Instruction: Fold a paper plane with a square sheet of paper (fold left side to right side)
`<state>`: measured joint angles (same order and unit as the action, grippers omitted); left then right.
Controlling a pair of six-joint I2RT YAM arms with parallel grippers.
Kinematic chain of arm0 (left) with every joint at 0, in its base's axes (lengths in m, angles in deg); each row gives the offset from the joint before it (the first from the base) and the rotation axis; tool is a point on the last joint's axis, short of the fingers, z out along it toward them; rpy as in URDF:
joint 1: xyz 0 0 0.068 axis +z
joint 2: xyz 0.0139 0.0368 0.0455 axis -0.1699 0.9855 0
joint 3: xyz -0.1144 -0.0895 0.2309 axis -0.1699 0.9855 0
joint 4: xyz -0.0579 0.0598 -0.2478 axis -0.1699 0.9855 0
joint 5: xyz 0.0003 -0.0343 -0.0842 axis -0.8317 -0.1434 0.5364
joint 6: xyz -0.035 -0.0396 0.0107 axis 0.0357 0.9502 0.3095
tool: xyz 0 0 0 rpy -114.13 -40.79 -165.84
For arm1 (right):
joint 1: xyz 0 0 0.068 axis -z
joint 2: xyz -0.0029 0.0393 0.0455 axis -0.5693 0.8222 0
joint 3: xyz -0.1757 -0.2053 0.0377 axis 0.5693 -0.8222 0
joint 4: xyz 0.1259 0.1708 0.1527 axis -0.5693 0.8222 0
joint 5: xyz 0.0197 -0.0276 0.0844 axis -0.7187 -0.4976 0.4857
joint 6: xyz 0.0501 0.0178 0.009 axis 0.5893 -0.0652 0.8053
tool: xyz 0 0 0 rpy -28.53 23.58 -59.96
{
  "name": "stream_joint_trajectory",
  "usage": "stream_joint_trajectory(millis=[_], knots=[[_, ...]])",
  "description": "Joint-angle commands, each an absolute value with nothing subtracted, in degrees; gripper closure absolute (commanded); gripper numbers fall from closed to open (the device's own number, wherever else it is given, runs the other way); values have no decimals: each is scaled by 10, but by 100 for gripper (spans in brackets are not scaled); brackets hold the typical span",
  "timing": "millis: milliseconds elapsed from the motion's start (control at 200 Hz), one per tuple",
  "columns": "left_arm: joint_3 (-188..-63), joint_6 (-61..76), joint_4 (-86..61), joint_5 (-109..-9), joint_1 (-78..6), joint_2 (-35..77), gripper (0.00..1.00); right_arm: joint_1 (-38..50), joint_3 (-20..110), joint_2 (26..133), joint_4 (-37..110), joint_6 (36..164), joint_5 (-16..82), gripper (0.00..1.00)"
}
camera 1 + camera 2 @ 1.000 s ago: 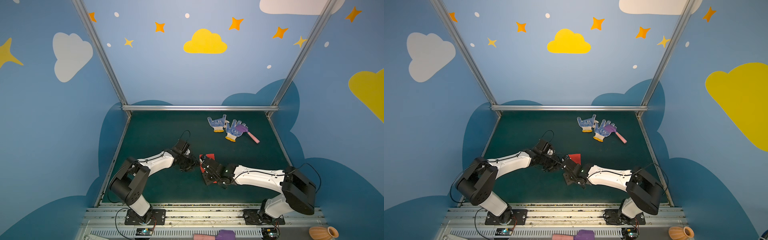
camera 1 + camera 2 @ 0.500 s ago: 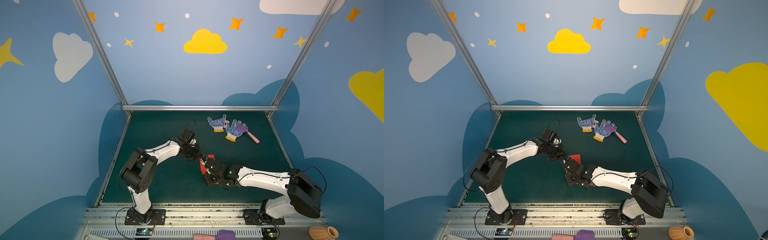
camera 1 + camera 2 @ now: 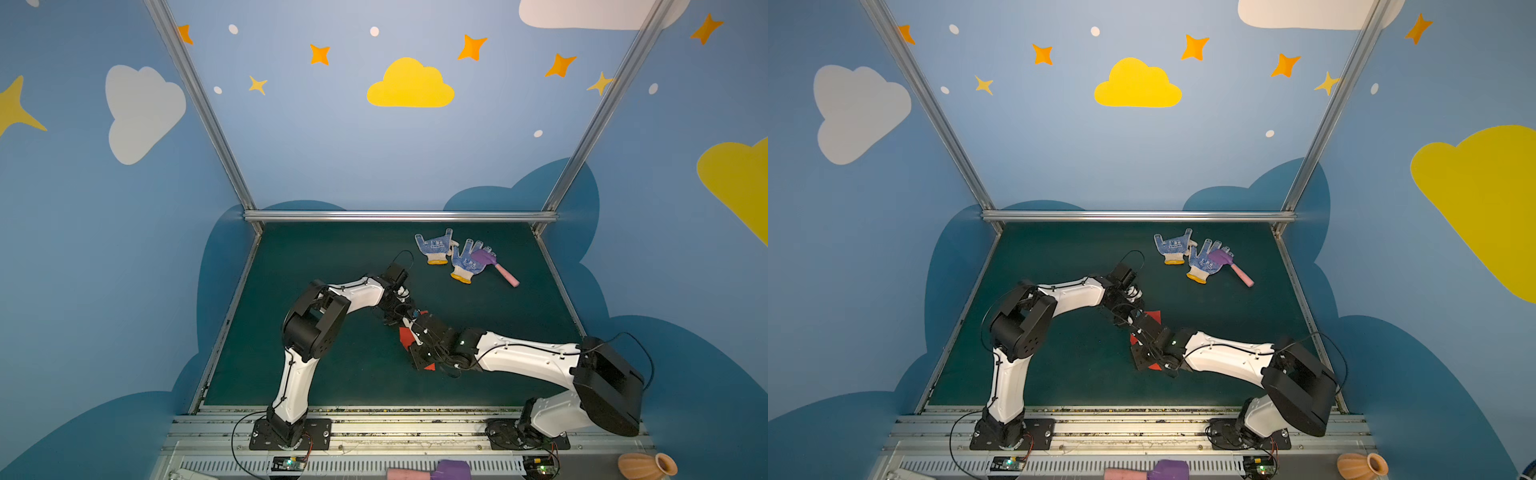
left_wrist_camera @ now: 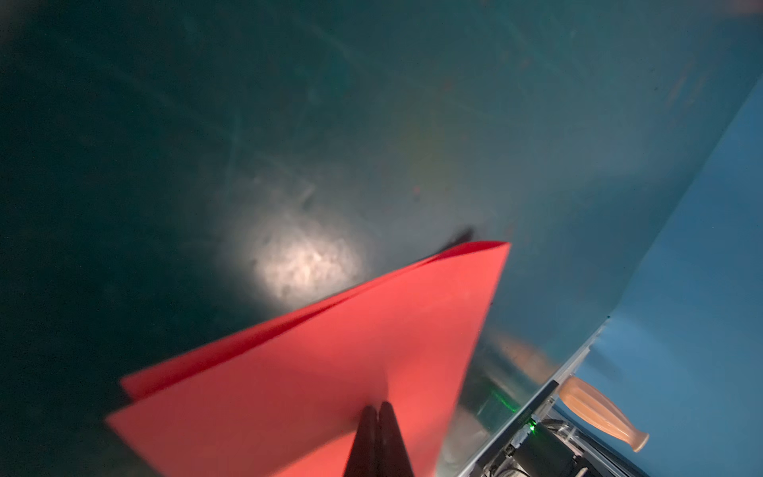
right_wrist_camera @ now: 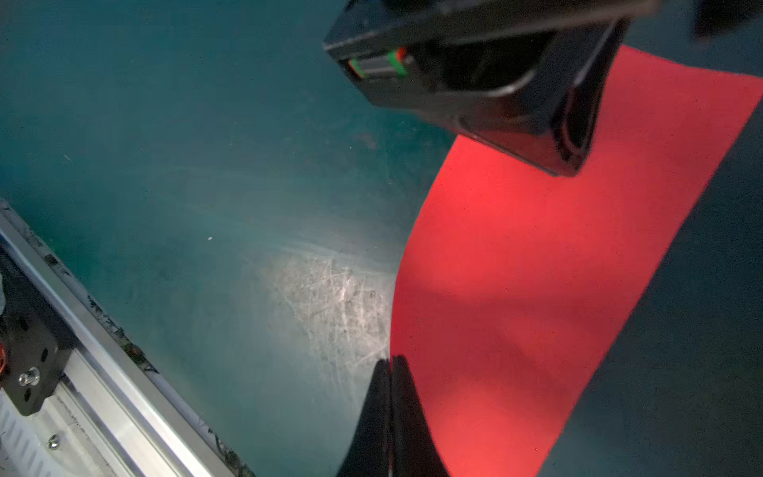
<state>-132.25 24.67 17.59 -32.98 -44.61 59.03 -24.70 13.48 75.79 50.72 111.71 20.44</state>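
Left claw swung in, closed over red paper; scuffed green mat.

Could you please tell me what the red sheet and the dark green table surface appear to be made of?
The thin bright red sheet looks like matte paper: it bows in a smooth curve. The dark green tabletop seems a hard, slightly glossy mat, scuffed with fine pale scratches.

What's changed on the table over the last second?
The left claw swung right onto the square sheet of paper and closed, with its tips now on the red surface. The right claw stayed shut at the sheet's edge. The gloves and toy shovel did not move.
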Motion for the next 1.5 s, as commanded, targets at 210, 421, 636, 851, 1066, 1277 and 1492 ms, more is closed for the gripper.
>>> stream_joint_trajectory(millis=[210, 421, 636, 851, 1066, 1277, 1492], knots=[[-1304, 215, 196, -349, -445, 605, 96, -200, 117, 763, 499, 1100, 231, 100], [-1299, 213, 195, -349, -445, 609, 96, -175, 126, 782, 496, 1085, 243, 100], [-1294, 211, 194, -347, -445, 610, 96, -155, 137, 805, 491, 1072, 254, 100], [-1288, 210, 188, -344, -445, 611, 96, -140, 148, 822, 489, 1063, 262, 100], [-1283, 211, 185, -341, -445, 609, 97, -130, 155, 832, 487, 1056, 266, 100], [-1276, 213, 180, -340, -445, 608, 96, -121, 160, 841, 486, 1050, 274, 100], [-1274, 213, 180, -339, -446, 609, 97, -119, 156, 848, 481, 1051, 276, 100]])
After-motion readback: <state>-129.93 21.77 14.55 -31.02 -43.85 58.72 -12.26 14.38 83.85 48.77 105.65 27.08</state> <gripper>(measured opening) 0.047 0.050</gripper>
